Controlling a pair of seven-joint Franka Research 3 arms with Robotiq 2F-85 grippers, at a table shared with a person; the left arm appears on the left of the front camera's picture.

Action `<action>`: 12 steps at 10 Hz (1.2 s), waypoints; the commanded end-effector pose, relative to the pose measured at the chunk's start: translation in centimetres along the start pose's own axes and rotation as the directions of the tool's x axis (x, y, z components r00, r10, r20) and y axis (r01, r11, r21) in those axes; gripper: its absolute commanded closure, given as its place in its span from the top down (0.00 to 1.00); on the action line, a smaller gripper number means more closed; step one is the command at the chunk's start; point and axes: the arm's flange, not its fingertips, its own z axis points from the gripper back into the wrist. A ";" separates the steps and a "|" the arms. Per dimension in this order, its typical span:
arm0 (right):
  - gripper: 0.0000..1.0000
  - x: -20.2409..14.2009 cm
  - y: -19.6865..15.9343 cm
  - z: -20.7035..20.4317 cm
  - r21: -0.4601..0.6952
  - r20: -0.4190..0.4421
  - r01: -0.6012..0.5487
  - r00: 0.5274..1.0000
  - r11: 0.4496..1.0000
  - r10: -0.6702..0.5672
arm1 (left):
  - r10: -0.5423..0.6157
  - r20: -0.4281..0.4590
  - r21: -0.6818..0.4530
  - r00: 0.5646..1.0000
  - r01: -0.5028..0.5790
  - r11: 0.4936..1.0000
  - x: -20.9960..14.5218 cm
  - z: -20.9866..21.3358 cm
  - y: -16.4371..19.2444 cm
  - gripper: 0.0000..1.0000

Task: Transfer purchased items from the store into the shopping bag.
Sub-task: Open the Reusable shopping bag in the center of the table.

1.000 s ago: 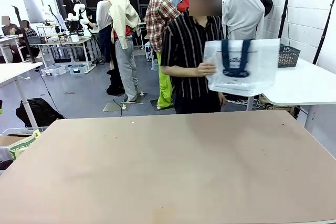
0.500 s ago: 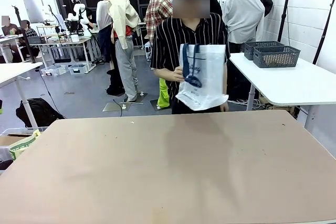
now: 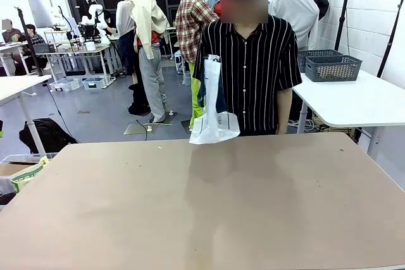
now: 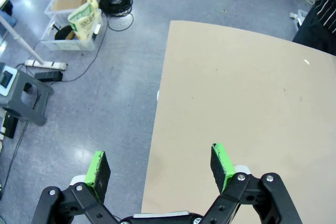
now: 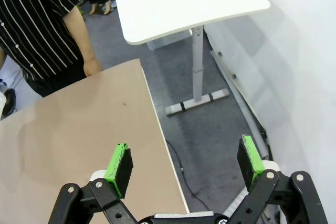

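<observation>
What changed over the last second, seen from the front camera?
The person swung the shopping bag from the picture's right, where it was held up broadside, across their body to the left. It now hangs edge-on by the table's far edge, still held and not set down. The table and the grey baskets on the side table stayed put.

The left gripper and right gripper, at the wrist views' bottom edge, have black jointed links, silver screws, green pads.
</observation>
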 end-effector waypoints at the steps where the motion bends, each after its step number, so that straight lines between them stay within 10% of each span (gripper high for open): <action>1: 1.00 -0.1 -0.1 0.0 -0.004 -0.007 -0.007 1.000 1.000 0.007 | -0.008 0.000 -0.001 1.000 0.008 1.000 0.0 0.0 0.0 1.00; 12: 1.00 -0.1 -0.1 0.0 -0.004 -0.007 -0.007 1.000 1.000 0.007 | -0.008 0.000 -0.001 1.000 0.008 1.000 0.0 0.0 0.0 1.00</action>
